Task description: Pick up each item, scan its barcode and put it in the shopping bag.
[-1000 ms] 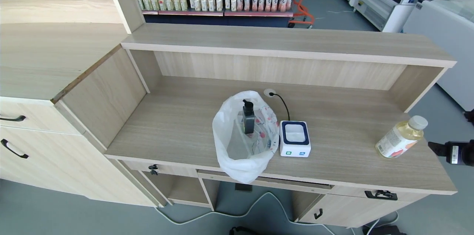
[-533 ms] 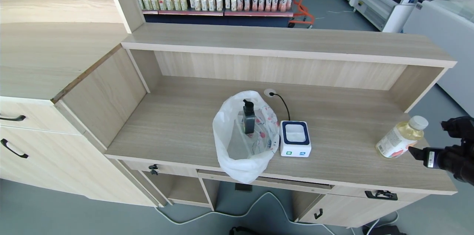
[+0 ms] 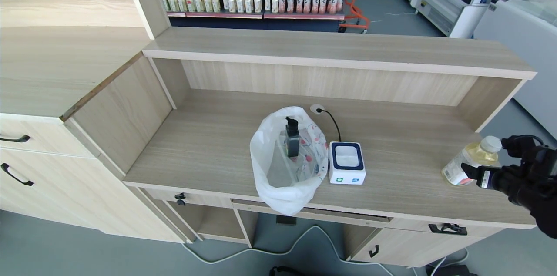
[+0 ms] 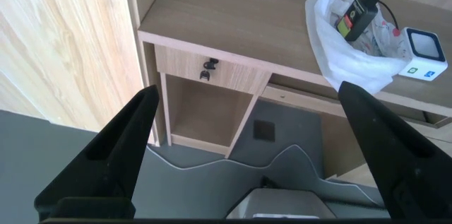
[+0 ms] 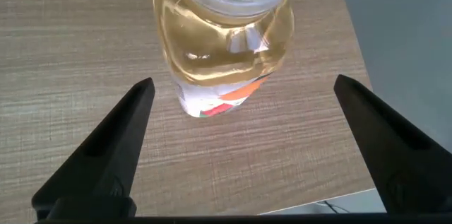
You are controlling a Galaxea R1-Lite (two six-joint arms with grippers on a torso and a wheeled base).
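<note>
White plastic bag [image 3: 283,197] on the counter [image 3: 391,145] already holds one item, a dark pump bottle [image 3: 292,139], so approx. half the job is judged done. One item is left, as far as seen: a yellow drink bottle [image 3: 472,160], upright at the counter's right end, well apart from the scanner [image 3: 347,163]; not yet lifted, scanned or bagged. Right gripper [image 5: 244,86] is held w/ fingers apart, the drink bottle just ahead, not clamped. Left gripper [image 4: 248,88], also spread, is held well above counter height.
</note>
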